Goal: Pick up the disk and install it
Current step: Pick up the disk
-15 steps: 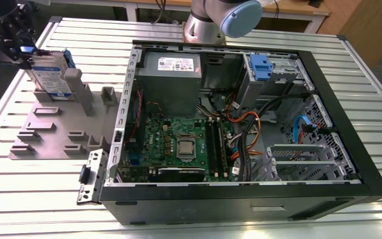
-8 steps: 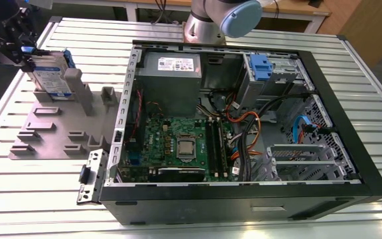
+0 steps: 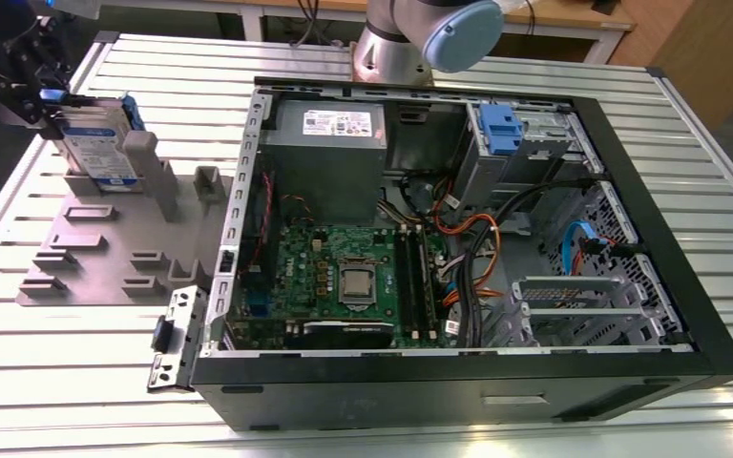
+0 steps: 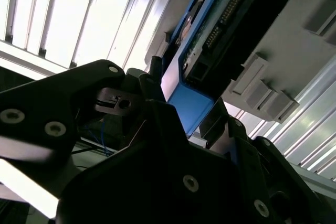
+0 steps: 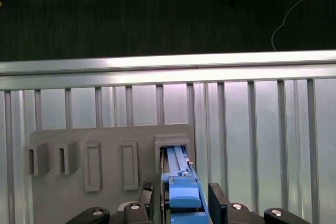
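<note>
Two black fingers (image 5: 217,201) of the gripper (image 5: 181,203) are sitting apart, straddling w/ slim gaps one end of the flat silver-metal disk in its blue plastic carrier frame (image 5: 181,190). Disk (image 3: 93,143) is standing upright in a slot of the grey plastic holder block (image 3: 99,258), resting on the ribbed aluminium table (image 3: 112,382), to the exterior view's left of the open black PC case (image 3: 469,386).

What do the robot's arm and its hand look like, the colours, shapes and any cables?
The arm is a smooth silver-grey metal tube with a rounded pale blue joint cap. The hand is matt black and angular, built of flat plates dotted with small round silver screw heads. In the second wrist view, thin blue wires run beside its body.
</note>
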You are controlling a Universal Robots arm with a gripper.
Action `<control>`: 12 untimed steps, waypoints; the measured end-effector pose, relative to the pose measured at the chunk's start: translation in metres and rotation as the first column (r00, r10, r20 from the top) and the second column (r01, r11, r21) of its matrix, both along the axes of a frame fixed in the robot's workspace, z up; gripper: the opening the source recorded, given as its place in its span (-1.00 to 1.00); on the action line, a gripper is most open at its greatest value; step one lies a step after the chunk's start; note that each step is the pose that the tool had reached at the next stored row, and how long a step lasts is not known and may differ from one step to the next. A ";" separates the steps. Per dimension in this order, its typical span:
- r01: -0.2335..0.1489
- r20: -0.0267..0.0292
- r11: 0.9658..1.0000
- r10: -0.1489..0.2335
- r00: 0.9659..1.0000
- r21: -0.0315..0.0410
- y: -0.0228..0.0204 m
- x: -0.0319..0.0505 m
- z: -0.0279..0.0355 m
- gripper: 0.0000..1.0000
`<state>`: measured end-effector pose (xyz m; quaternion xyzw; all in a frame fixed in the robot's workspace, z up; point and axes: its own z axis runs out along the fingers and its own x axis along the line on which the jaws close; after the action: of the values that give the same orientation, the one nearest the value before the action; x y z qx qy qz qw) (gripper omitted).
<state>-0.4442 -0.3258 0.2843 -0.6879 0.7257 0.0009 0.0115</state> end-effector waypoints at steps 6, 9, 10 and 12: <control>0.000 0.000 1.000 0.000 1.000 0.000 -0.0005 0.0000 0.0000 0.06; 0.000 0.000 1.000 0.000 1.000 0.000 -0.0002 0.0000 -0.0001 0.06; 0.000 0.000 1.000 0.000 1.000 0.000 -0.0002 0.0000 -0.0001 0.06; 0.000 0.000 1.000 0.000 1.000 0.000 0.0000 0.0000 0.0000 0.06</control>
<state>-0.4442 -0.3258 0.2843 -0.6879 0.7257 0.0010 0.0115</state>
